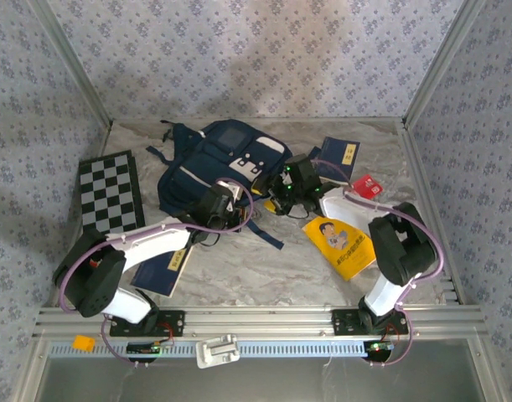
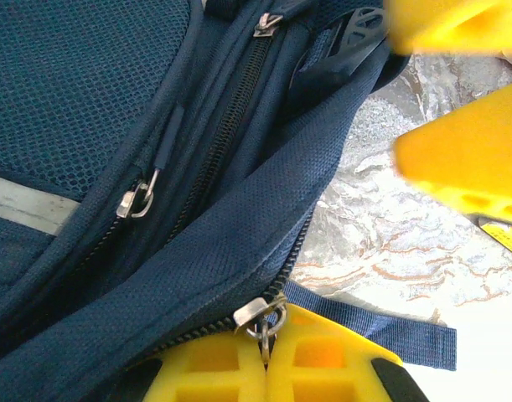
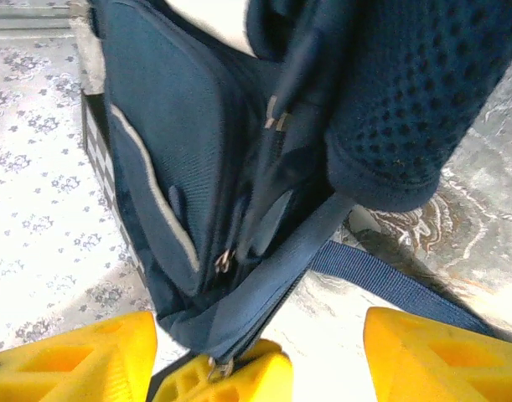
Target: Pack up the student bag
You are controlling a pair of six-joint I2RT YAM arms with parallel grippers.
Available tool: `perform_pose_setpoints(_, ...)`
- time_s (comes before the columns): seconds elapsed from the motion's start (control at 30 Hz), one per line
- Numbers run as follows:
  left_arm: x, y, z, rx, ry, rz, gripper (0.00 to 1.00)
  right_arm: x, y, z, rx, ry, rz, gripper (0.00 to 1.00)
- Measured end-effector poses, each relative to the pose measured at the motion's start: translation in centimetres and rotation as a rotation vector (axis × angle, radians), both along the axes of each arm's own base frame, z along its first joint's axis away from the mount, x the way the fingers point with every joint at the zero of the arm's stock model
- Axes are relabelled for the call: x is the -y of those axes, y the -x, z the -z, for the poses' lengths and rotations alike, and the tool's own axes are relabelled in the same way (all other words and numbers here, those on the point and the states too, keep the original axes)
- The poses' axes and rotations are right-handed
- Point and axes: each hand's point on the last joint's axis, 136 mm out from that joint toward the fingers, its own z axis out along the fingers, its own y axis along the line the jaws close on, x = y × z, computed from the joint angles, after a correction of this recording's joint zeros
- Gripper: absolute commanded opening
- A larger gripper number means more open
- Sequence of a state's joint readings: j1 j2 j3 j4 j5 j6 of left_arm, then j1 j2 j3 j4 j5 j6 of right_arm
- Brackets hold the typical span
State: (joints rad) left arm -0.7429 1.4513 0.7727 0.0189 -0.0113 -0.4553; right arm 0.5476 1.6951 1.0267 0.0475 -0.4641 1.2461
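Student bag (image 1: 220, 159): navy blue fabric, lying on the marbled worktop (image 1: 264, 268) at upper centre of the top view, with its white patch and buckles facing up. One dark strap is trailing toward the lower right. The wrist views are showing a coarse mesh weave, a light stripe across the front pocket, and several dark zips with metal pulls.

Left arm is reaching from the lower left of the top view across to the bag's near edge. Left gripper (image 2: 266, 345) is sitting at the bottom of its wrist view, yellow fingers pressed together and pinching a metal zipper pull (image 2: 262, 316) at the bag's seam.

Right arm is rising from the lower right, elbow raised, forearm running up-left toward the bag's right side. Right gripper (image 3: 256, 327) is standing wide, its yellow fingers at the bottom corners of its wrist view. The bag's corner is showing between them, and they are gripping nothing.
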Motion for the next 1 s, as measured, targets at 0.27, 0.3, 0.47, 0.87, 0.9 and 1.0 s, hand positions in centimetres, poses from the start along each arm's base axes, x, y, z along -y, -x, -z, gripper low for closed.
perform_pose_setpoints(0.27,0.5,0.0,-0.7,0.004,0.01,0.012,0.0,-1.4,-1.3,2.8,-0.038,-0.031,0.035,0.31)
perform_pose_setpoints(0.3,0.6,0.0,-0.7,0.0,0.01,0.016,0.0,-1.4,-1.5,2.7,-0.032,-0.033,0.036,0.27)
perform_pose_setpoints(0.47,1.0,0.3,-0.9,-0.006,0.015,0.033,0.0,-0.8,-2.0,2.2,-0.012,-0.028,0.007,0.03)
perform_pose_setpoints(0.87,-2.2,1.2,-3.5,0.044,0.008,0.041,0.0,4.6,-6.3,-1.7,0.048,0.039,-0.06,0.0)
perform_pose_setpoints(0.9,-2.5,1.0,-3.6,0.043,0.011,0.032,0.0,4.9,-6.7,-1.9,0.053,0.043,-0.064,0.02)
perform_pose_setpoints(1.0,-2.7,0.8,-3.4,0.026,0.017,0.033,0.0,5.2,-7.2,-1.5,0.046,0.057,-0.078,0.14)
